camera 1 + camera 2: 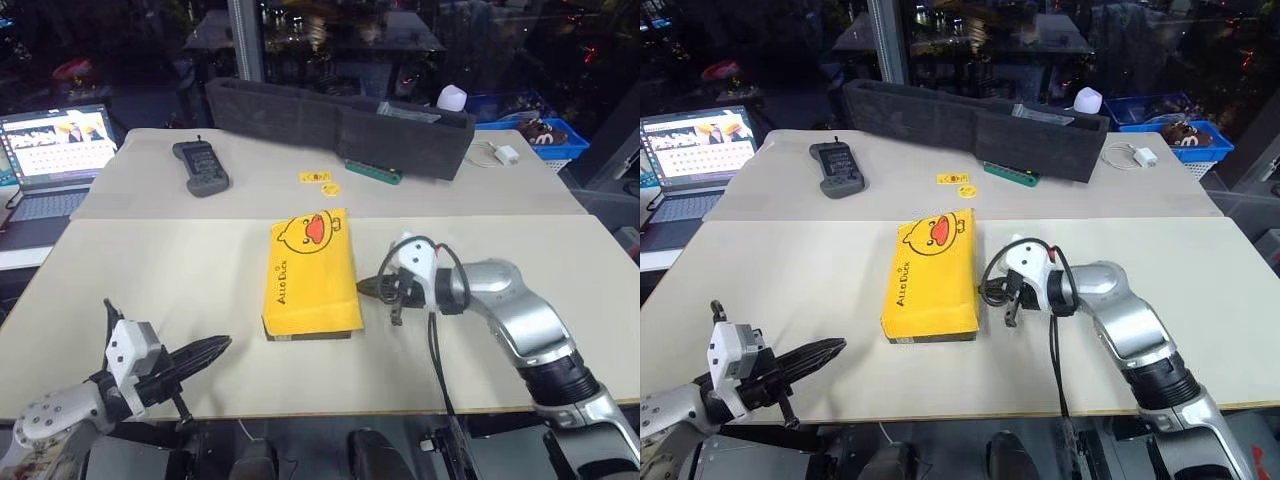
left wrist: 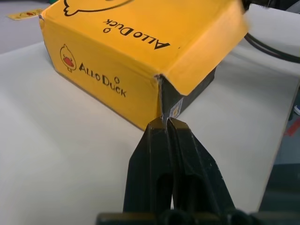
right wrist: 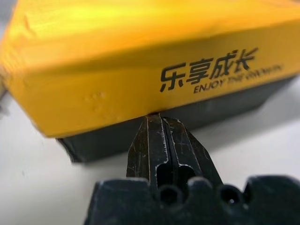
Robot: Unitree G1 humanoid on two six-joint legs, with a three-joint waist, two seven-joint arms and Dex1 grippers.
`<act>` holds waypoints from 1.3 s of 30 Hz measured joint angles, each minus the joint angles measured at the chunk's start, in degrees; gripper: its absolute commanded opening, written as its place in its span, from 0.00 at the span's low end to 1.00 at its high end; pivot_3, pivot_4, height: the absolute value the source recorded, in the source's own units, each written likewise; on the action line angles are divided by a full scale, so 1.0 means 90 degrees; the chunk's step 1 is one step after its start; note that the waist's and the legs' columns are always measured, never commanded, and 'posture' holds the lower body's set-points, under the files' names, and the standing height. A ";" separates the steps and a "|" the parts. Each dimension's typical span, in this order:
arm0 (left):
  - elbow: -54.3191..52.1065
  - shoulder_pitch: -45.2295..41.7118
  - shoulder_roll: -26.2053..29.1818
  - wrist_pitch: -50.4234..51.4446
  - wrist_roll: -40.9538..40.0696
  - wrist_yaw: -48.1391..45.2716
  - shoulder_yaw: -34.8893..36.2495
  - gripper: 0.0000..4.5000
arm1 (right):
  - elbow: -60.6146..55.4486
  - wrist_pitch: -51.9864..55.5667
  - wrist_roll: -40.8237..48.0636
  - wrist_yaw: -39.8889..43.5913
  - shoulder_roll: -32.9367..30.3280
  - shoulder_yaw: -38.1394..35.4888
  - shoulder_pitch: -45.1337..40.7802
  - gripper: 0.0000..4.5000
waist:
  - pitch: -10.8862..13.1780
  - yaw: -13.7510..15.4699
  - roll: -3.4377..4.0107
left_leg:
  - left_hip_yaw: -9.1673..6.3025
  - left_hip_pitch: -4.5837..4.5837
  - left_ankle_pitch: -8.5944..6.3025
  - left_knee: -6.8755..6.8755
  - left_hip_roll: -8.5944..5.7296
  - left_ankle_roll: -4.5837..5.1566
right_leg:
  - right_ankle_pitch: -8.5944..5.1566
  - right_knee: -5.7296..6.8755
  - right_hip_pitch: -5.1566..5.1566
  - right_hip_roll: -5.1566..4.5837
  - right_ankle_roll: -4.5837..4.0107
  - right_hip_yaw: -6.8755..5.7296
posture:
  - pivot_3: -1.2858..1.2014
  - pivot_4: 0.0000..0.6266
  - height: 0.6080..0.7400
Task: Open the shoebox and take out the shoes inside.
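The shoebox lies closed on the pale counter, its yellow duck lid down over the dark sides, so I cannot see the shoes. I have the right claw pressed narrow, fingers together and holding nothing, with its tips at the box's right long side, right at the seam where the lid's yellow skirt meets the dark base. My left claw is likewise pinched closed and empty, low over the counter's near edge, aimed at the box's near corner but apart from it. The risk as I judge it: the light cardboard box has nothing bracing it, so a push under the lid rim from the right could slide or tip the whole box leftward instead of lifting the lid. The tips could also slip off the skirt or crease it. The long dark tray and the handheld remote sit well back.
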 measured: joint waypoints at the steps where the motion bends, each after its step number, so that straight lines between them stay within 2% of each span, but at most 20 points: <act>1: -0.0001 -0.0059 0.0012 0.0000 -0.0004 0.0006 -0.0047 0.03 | -0.0049 0.0026 0.0017 0.0009 0.0090 0.0000 -0.0219 0.00 | 0.0000 -0.0004 0.0000 | 0.0000 -0.0001 0.0000 0.0000 0.0000 0.0000 | 0.0000 0.0000 -0.0002 0.0000 0.0000 0.0001 | 0.52 0.24 0.81; 8: 0.0013 -0.0150 0.0034 0.0000 0.0004 0.0071 -0.0144 0.03 | -0.0019 0.0302 0.0451 0.0034 0.0496 -0.0151 -0.1505 0.00 | 0.0001 0.0007 0.0002 | -0.0003 -0.0007 0.0000 0.0000 0.0001 0.0000 | 0.0024 0.0003 -0.0007 0.0001 0.0039 -0.0003 | 0.52 0.24 0.81; 9: 0.0023 -0.0163 0.0036 0.0000 0.0008 0.0089 -0.0159 0.03 | 0.0041 0.0323 0.0554 -0.0041 0.0668 -0.0278 -0.1744 0.00 | 0.0001 0.0001 0.0002 | -0.0005 -0.0006 0.0000 0.0000 0.0002 0.0000 | 0.0024 0.0004 -0.0007 0.0001 0.0038 -0.0006 | 0.52 0.24 0.81; 12: 0.0029 -0.0329 0.0038 0.0000 0.0008 0.0134 -0.0296 0.03 | 0.0325 0.0659 0.1324 -0.0893 0.1794 -0.1185 -0.2615 0.00 | 0.0003 -0.0026 0.0005 | -0.0009 -0.0008 0.0000 -0.0004 0.0006 0.0000 | 0.0028 0.0017 -0.0016 0.0009 0.0033 -0.0004 | 0.52 0.24 0.81; 14: 0.0028 -0.0326 0.0038 0.0000 0.0010 0.0148 -0.0312 0.03 | 0.0253 0.0721 0.1462 -0.1030 0.1838 -0.1285 -0.2673 0.00 | -0.0010 0.0029 -0.0016 | -0.0025 -0.0007 -0.0002 -0.0010 0.0018 0.0004 | 0.0020 0.0008 -0.0007 0.0017 0.0022 -0.0024 | 0.52 0.24 0.81; 18: 0.0032 -0.0296 0.0038 0.0000 0.0018 0.0187 -0.0349 0.03 | 0.0293 0.0781 0.1273 -0.1084 0.1647 -0.0896 -0.2056 0.00 | -0.0016 0.0077 -0.0025 | -0.0013 -0.0014 -0.0005 -0.0009 0.0007 0.0000 | 0.0017 0.0000 -0.0007 -0.0001 0.0021 -0.0024 | 0.52 0.24 0.81; 21: 0.0019 -0.0207 0.0037 0.0001 0.0013 0.0219 -0.0396 0.03 | 0.0529 0.0655 0.0763 -0.0989 0.1122 -0.0405 -0.1680 0.00 | -0.0013 0.0057 -0.0022 | -0.0008 -0.0013 -0.0005 -0.0008 0.0007 0.0000 | 0.0018 0.0004 -0.0014 -0.0001 0.0020 -0.0020 | 0.52 0.24 0.81; 25: -0.0236 0.0188 0.0040 0.0082 -0.0103 0.0253 -0.0382 0.03 | 0.0595 0.0146 0.0286 -0.0459 0.0349 -0.0111 -0.1652 0.00 | -0.0011 0.0001 -0.0018 | -0.0008 -0.0012 -0.0006 -0.0012 0.0012 0.0001 | 0.0016 0.0005 -0.0019 0.0003 0.0020 -0.0021 | 0.52 0.24 0.81; 29: -0.0325 0.0084 0.0127 0.0180 -0.0154 0.0278 -0.0376 0.03 | 0.0740 -0.0712 -0.0085 0.0341 0.0002 0.0345 -0.1858 0.00 | -0.0003 -0.0004 -0.0006 | -0.0008 -0.0002 -0.0005 -0.0013 0.0014 0.0001 | 0.0013 0.0011 -0.0017 0.0009 0.0012 -0.0019 | 0.52 0.24 0.81; 30: -0.0322 0.0000 0.0143 0.0200 -0.0158 0.0292 -0.0376 0.03 | 0.0800 -0.0954 -0.0192 0.0543 -0.0066 0.0483 -0.1982 0.00 | -0.0001 -0.0003 -0.0002 | -0.0009 -0.0002 -0.0005 -0.0013 0.0013 0.0000 | -0.0005 0.0010 -0.0017 0.0008 -0.0020 -0.0018 | 0.52 0.24 0.81; 32: -0.0301 -0.0190 0.0190 0.0254 -0.0163 0.0319 -0.0383 0.00 | 0.0956 -0.1618 -0.0543 0.0989 -0.0210 0.0792 -0.2311 0.13 | -0.0001 -0.0001 -0.0002 | -0.0008 0.0000 -0.0005 -0.0011 0.0014 0.0000 | -0.0005 0.0009 -0.0012 0.0008 -0.0022 -0.0019 | 0.52 0.24 0.81; 33: -0.0294 -0.0239 0.0196 0.0259 -0.0163 0.0328 -0.0390 0.00 | 0.1030 -0.1874 -0.0669 0.1161 -0.0250 0.0904 -0.2440 0.14 | -0.0001 -0.0003 -0.0002 | -0.0007 0.0000 -0.0005 -0.0011 0.0014 0.0000 | -0.0005 0.0008 -0.0013 0.0008 -0.0021 -0.0018 | 0.52 0.24 0.81; 34: -0.0269 -0.0313 0.0198 0.0269 -0.0163 0.0332 -0.0431 0.00 | 0.1132 -0.2149 -0.0820 0.1373 -0.0266 0.0993 -0.2549 0.25 | -0.0001 0.0001 -0.0002 | -0.0007 -0.0002 -0.0006 -0.0011 0.0013 0.0000 | -0.0005 0.0007 -0.0013 0.0008 -0.0018 -0.0018 | 0.52 0.24 0.81; 36: -0.0237 -0.0373 0.0198 0.0283 -0.0161 0.0343 -0.0505 0.00 | 0.1294 -0.2551 -0.1019 0.1651 -0.0270 0.1170 -0.2662 0.40 | -0.0001 0.0001 -0.0002 | -0.0009 -0.0005 -0.0006 -0.0012 0.0013 0.0000 | 0.0014 0.0008 -0.0013 0.0007 0.0020 -0.0019 | 0.52 0.24 0.81; 39: -0.0230 -0.0454 0.0193 0.0292 -0.0161 0.0359 -0.0607 0.00 | 0.1614 -0.3504 -0.1560 0.1934 -0.0276 0.1524 -0.2788 0.64 | -0.0001 0.0005 -0.0001 | -0.0010 -0.0010 -0.0006 -0.0012 0.0013 0.0000 | 0.0014 0.0007 -0.0019 0.0008 0.0021 -0.0020 | 0.52 0.24 0.81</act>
